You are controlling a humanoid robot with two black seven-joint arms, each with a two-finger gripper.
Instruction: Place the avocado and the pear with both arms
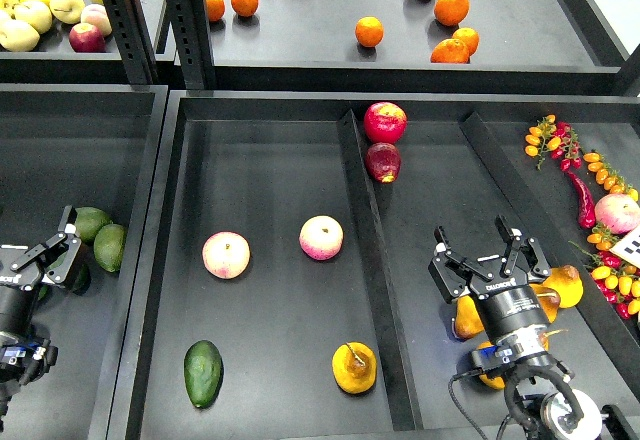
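Note:
The dark green avocado (203, 373) lies at the front left of the middle tray (270, 170). To its right in the same tray, near the divider, the yellow-orange pear (354, 367) rests with its stem up. My left gripper (48, 245) is open and empty over the left bin, beside two paler green avocados (100, 235). In the right compartment my right gripper (487, 245) hangs open, also empty, above a few yellow pears (566, 285). Neither gripper touches the avocado or the pear.
Two pink apples (226, 255) (321, 237) sit mid-tray. Red apples (385, 121) lie by the raised divider (365, 250). Oranges (369, 31) and pale apples (40, 10) fill the upper shelf. Small tomatoes and a chili (583, 200) lie at the far right.

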